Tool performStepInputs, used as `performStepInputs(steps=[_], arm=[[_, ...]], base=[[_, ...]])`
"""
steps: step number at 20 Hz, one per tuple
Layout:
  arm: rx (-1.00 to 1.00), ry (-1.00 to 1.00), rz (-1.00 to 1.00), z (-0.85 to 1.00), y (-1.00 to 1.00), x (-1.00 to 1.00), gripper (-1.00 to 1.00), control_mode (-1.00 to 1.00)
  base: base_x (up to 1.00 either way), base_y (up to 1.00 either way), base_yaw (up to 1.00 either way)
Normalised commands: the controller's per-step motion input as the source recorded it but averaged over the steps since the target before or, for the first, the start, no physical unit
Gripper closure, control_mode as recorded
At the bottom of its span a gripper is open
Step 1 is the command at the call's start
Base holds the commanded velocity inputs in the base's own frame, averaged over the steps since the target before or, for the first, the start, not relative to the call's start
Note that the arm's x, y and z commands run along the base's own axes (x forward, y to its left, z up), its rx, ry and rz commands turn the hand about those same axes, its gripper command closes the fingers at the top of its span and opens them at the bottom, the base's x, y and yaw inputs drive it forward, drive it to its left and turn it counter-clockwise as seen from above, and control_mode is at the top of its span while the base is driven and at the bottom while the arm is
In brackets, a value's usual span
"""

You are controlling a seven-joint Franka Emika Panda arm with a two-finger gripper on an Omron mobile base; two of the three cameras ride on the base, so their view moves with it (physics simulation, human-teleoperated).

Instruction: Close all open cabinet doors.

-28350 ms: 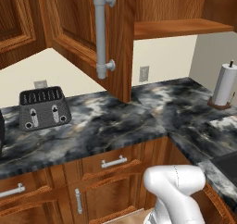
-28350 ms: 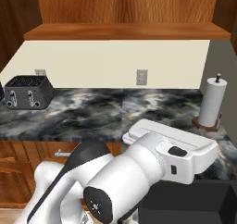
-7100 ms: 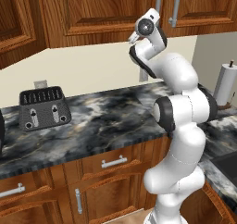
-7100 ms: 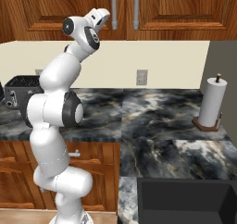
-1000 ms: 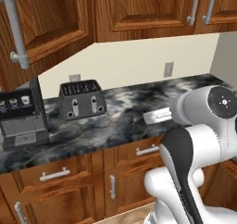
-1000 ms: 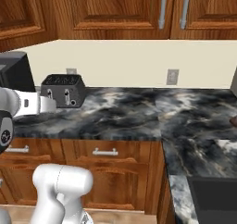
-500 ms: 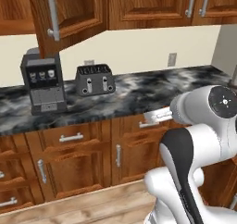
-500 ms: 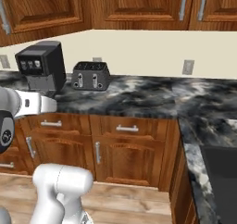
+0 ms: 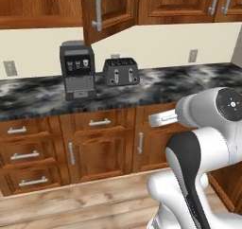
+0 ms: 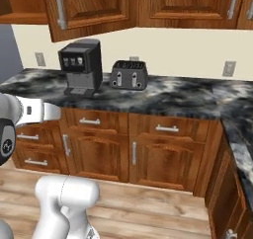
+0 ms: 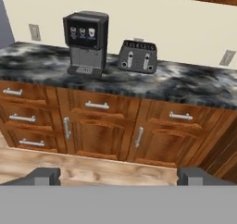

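One tall reddish-brown cabinet door [image 9: 111,9] stands swung out from the wall cabinets above the coffee machine, its grey bar handle [image 9: 98,7] facing me. In the right base view the same open cabinet door [image 10: 91,8] hangs at the upper left. To its right, the other cabinet doors [image 9: 176,3] lie flush and shut. My gripper [image 11: 118,177] is open with nothing between its fingertips [image 11: 44,176]. It is held low and looks at the base cabinets, well below and away from the open door.
A black coffee machine [image 9: 77,71] and a dark toaster [image 9: 121,71] stand on the marbled counter [image 9: 170,83]. Drawers and base cabinet doors [image 11: 97,140] run beneath it. Wood floor [image 10: 148,208] lies in front. The counter turns a corner at the right [image 10: 242,129].
The whole picture has shifted: the base has driven left along the counter, bringing the coffee machine and the open door toward the middle. The gripper stays open.
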Motion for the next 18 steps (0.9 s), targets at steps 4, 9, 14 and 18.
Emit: performStepInputs(steps=[4, 9, 14, 18], arm=[[0.00, 0.00, 0.00, 0.00, 0.00, 0.00, -1.00, 1.00], [0.00, 0.00, 0.00, 0.00, 0.00, 0.00, -1.00, 1.00], [0.00, 0.00, 0.00, 0.00, 0.00, 0.00, -1.00, 1.00], [0.00, 0.00, 0.00, 0.00, 0.00, 0.00, -1.00, 1.00]], base=[[-0.04, 0.74, 0.07], [0.00, 0.76, 0.03], [0.10, 0.64, 0.00], [0.35, 0.52, 0.00]])
